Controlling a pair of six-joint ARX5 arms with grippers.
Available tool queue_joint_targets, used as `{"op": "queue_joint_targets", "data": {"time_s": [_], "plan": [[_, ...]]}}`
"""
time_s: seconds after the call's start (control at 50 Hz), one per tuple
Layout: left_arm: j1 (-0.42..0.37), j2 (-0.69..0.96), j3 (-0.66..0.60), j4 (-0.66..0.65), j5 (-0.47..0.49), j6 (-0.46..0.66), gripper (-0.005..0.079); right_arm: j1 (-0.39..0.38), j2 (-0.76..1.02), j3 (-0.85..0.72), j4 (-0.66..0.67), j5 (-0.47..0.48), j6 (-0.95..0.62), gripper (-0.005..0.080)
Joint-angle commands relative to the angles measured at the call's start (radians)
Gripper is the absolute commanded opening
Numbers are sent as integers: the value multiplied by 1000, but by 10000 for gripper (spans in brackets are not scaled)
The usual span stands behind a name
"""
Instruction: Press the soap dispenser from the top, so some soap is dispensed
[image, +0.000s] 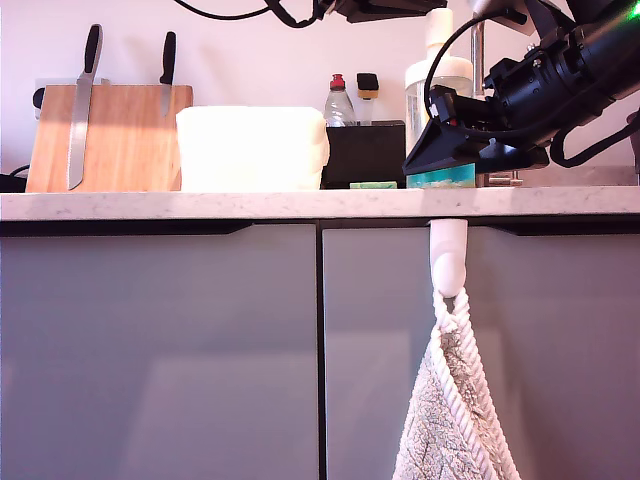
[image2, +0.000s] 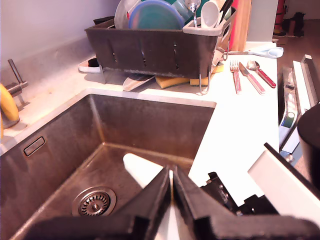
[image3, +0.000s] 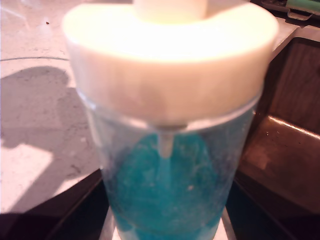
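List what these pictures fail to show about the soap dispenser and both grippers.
- Tall clear soap dispenser with white cap: pump head cut off by the second wrist view's edge; an arm hides its middle in the exterior view.
- My second gripper: fingertips out of frame, state unknown.
- My first gripper, shut over the steel sink: dispenser absent from that view.
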Motion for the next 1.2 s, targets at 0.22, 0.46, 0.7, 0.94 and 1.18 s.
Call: {"op": "queue_joint_targets", "data": {"time_s": [0.22,0.46,0.7,0.94,1.18], "plan": [[2,63,-1,123,160,72,-6,8,6,11,7,2,-6,379],[8,96,-1,164,171,72,-6,8,6,11,6,2,-6,379],[27,103,-1,192,172,40,-6,8,6,11,6,2,-7,378],[36,103,1,164,187,8,-6,8,6,11,5,2,-7,375],[36,103,2,64,187,30,-6,8,6,11,5,1,-7,375]]}}
